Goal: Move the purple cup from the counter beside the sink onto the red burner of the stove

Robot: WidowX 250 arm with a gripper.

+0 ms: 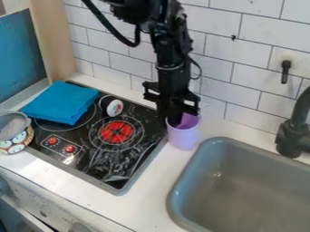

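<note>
1. White tile wall (pixel 242 45) at bk, w/ pale counter (pixel 142 201) below.
2. Grey sink (pixel 172 195), lower R of view, set in counter; nothing to report done there.
3. Black stove (pixel 100 161), L of sink, w/ red burner mark (pixel 117 131).
4. Black arm (pixel 172 59), down from top edge, vert. over counter.
5. Blue cloth (pixel 60 102), folded, over stove's far-L corner; apart from arm.
6. Gripper (pixel 176 120), low at mouth of cup. Claw state: can't tell if released, clenched or grasping cup.
7. Purple cup (pixel 183 137), upright on counter btwn stove & sink. Progress (est.): reach to cup done; no lift visible, can't tell if cup in grasp. Amt. left: can't tell.
8. Mesh strainer (pixel 12 124) at L edge, w/ patterned round item (pixel 17 142) just beside.
9. Small blk/wht object (pixel 111 106), tilted on stove, near cloth; no contact w/ gripper.
</note>
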